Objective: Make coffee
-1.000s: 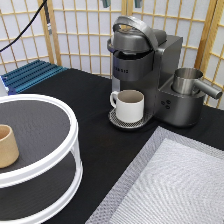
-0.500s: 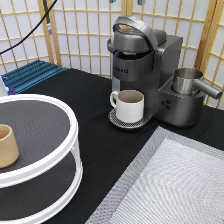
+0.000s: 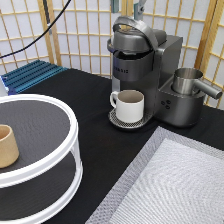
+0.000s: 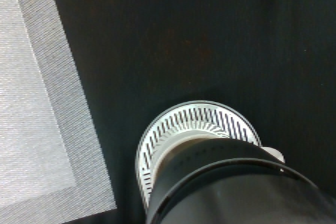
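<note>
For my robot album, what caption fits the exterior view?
Cream-white handled mug on grey coffee machine's drip tray, tan cup aside; pincer tips visible at the top edge.

A dark grey, glossy coffee machine [image 3: 142,67] stands on a black tabletop [image 3: 95,100]. Under its spout sits a cream-white handled mug [image 3: 130,105] on a round drip grille [image 4: 196,131] — white slats over black. A brushed silver metal jug [image 3: 189,81] sits beside it. A pale grey woven mat [image 3: 175,185] has a darker grey border. A white two-tier round stand [image 3: 45,150] has black shelves — a tan handleless cup [image 3: 7,146] rests there.
</note>
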Robot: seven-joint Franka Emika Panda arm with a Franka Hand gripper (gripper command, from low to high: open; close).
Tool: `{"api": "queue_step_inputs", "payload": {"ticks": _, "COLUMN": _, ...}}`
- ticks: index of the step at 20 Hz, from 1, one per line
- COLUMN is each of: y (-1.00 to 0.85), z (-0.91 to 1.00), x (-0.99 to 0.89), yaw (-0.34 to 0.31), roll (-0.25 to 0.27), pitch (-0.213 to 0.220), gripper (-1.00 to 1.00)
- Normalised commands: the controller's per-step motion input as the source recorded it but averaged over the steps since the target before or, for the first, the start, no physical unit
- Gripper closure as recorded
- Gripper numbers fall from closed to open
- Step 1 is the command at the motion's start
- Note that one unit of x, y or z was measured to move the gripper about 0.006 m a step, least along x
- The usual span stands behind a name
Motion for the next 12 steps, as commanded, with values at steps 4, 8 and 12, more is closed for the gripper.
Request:
{"api": "queue_step_inputs", "payload": {"ticks": 4, "y": -0.03, "z": -0.51, "x": 0.35, "yaw": 0.127, "roll": -0.060, "pitch": 0.000, "gripper": -1.00}}
{"api": "queue_step_inputs", "payload": {"ticks": 8, "y": -0.32, "z": -0.68, "x": 0.38, "yaw": 0.129, "roll": -0.020, "pitch": 0.009, "gripper": -1.00}}
{"api": "queue_step_inputs", "payload": {"ticks": 12, "y": -0.83, "z": -0.51, "x": 0.06, "yaw": 0.123, "roll": 0.043, "pitch": 0.023, "gripper": -1.00}}
